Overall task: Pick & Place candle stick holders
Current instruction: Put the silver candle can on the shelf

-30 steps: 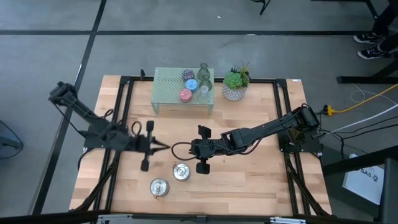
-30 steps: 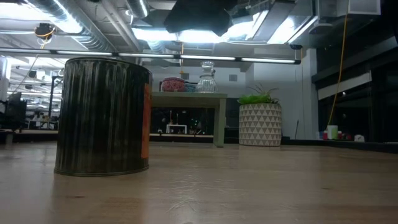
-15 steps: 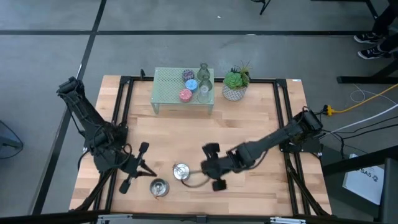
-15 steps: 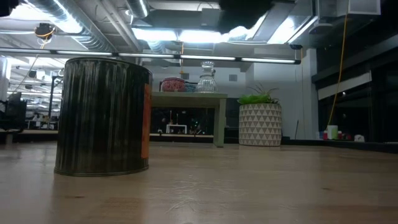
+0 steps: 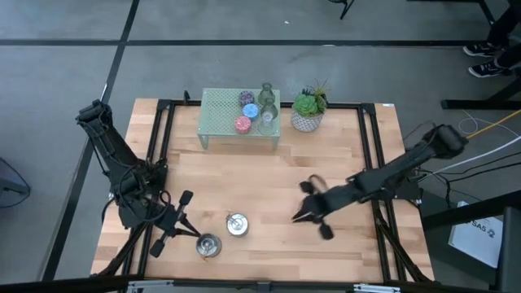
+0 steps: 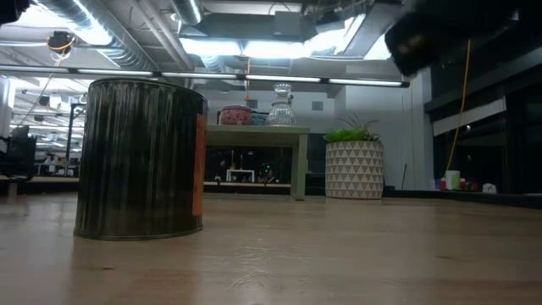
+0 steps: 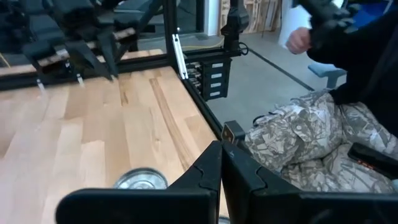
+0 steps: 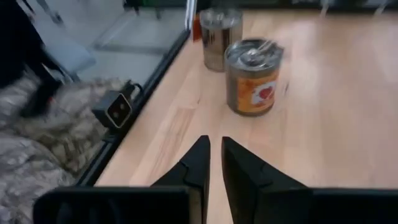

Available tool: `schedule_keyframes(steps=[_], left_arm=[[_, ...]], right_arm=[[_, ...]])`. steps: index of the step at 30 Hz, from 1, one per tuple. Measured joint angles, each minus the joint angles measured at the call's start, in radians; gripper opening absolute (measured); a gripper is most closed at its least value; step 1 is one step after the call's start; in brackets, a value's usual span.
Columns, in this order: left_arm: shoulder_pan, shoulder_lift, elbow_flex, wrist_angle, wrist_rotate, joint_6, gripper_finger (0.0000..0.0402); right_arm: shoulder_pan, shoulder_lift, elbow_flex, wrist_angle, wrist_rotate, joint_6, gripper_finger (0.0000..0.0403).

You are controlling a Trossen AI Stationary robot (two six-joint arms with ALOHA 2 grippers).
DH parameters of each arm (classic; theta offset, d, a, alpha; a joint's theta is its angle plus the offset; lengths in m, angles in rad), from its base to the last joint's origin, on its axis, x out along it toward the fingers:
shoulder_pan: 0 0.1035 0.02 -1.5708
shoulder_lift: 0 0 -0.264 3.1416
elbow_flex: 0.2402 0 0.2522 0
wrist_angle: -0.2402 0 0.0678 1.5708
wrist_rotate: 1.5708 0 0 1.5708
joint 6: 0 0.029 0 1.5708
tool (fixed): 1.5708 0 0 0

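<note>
Right tool (image 5: pixel 299 216) has withdrawn across the wooden table (image 5: pixel 269 175), empty.

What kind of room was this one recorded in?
Most likely a robotics lab or workshop. A wooden table in a black frame stands on a bare grey floor; the low view shows open ceiling pipes and strip lights, and a yellow cable trails beside the table.

Overhead, table-level, two wrist views.

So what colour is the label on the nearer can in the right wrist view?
Orange, with a red heart-like mark, on the can; the right wrist view shows it best.
</note>
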Motion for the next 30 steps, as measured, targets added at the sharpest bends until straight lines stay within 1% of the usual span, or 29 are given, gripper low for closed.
schedule_keyframes(steps=[4, 7, 10, 16, 21, 24, 26, 30], left_arm=[[0.000, 0.000, 0.000, -0.021, 0.001, -0.015, 0.0006], [0.005, 0.000, 0.001, -0.020, -0.002, -0.020, 0.0006], [0.018, 0.000, 0.025, -0.057, -0.004, -0.041, 0.0006], [0.042, 0.000, 0.123, -0.233, 0.000, -0.119, 0.0006], [0.049, 0.003, 0.169, -0.287, 0.000, -0.154, 0.0006], [0.049, 0.003, 0.169, -0.294, 0.002, -0.198, 0.0006], [0.049, 0.003, 0.169, -0.313, 0.023, -0.249, 0.0006], [0.048, 0.003, 0.169, -0.343, 0.061, -0.353, 0.0007]], right_arm=[[-0.010, -0.191, -0.250, 0.174, -0.001, -0.005, 0.0044], [-0.029, -0.331, -0.389, 0.232, 0.001, -0.007, 0.0044], [-0.050, -0.461, -0.487, 0.246, 0.016, -0.008, 0.0044], [-0.102, -0.664, -0.592, 0.230, 0.023, -0.110, 0.0044], [-0.179, -0.796, -0.680, 0.222, 0.017, -0.153, 0.0044], [-0.222, -0.867, -0.686, 0.134, -0.014, -0.158, 0.0044], [-0.248, -0.909, -0.685, 0.085, -0.026, -0.166, 0.0044], [-0.292, -0.974, -0.685, -0.017, -0.026, -0.183, 0.0044]])
